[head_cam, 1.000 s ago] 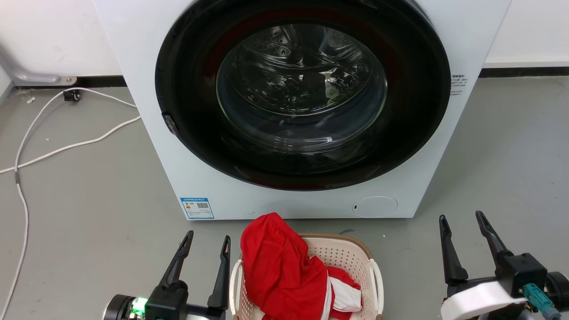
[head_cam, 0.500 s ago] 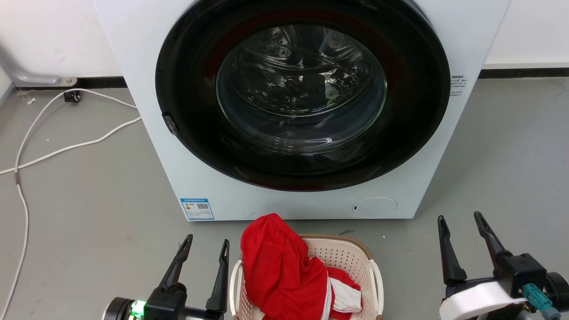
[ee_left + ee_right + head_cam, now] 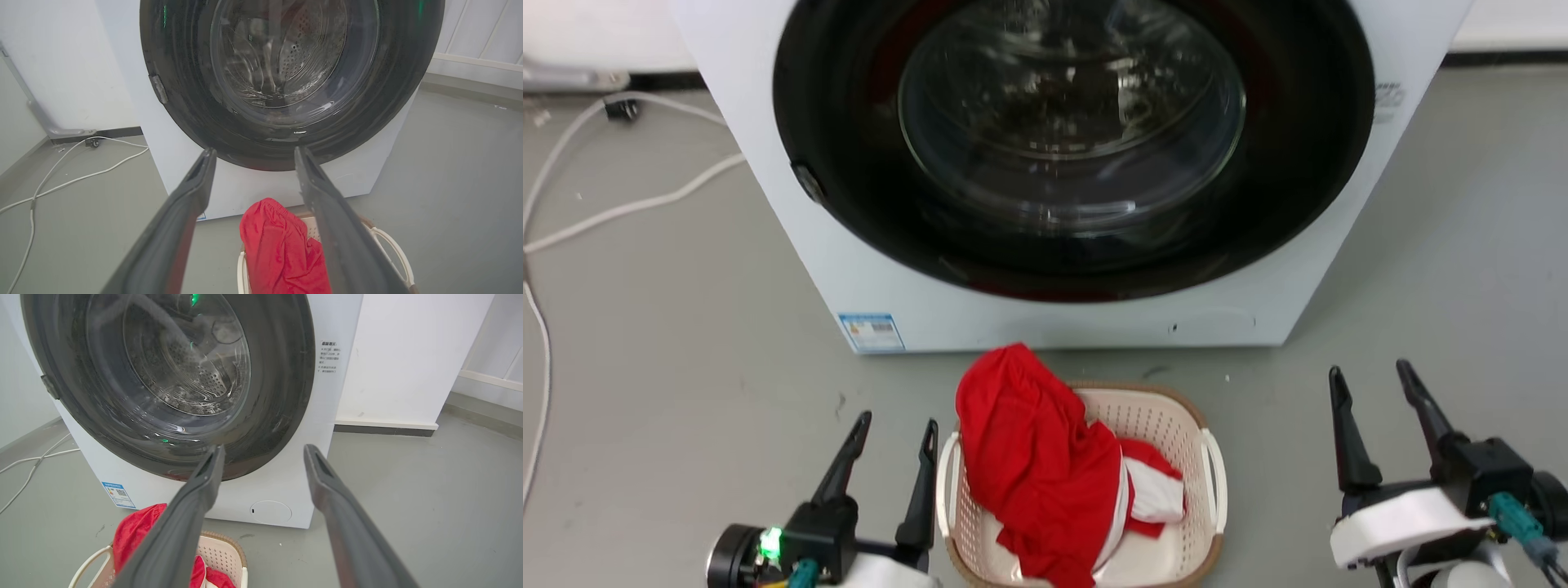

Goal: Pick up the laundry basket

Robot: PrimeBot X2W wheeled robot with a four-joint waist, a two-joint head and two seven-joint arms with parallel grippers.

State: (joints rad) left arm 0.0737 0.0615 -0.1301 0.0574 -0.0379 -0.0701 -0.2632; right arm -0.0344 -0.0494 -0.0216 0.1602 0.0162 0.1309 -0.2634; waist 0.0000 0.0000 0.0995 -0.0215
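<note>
The laundry basket (image 3: 1201, 437) is cream perforated plastic with a brown rim and white side handles. It stands on the grey floor before the washing machine, holding a red and white garment (image 3: 1037, 465) that drapes over its far left rim. My left gripper (image 3: 896, 423) is open just left of the basket, its inner finger close to the left handle. My right gripper (image 3: 1368, 371) is open well to the basket's right, apart from it. The basket (image 3: 390, 245) also appears low in the left wrist view, and the basket (image 3: 222, 551) low in the right wrist view.
The white washing machine (image 3: 866, 278) with its shut dark round door (image 3: 1070, 139) stands directly behind the basket. White cables (image 3: 629, 204) trail over the floor at the left. A white wall and dark skirting (image 3: 384, 430) lie to the machine's right.
The whole head view has shifted: the camera tilted down and drew closer, so more of the basket shows. Both grippers stay open beside the basket.
</note>
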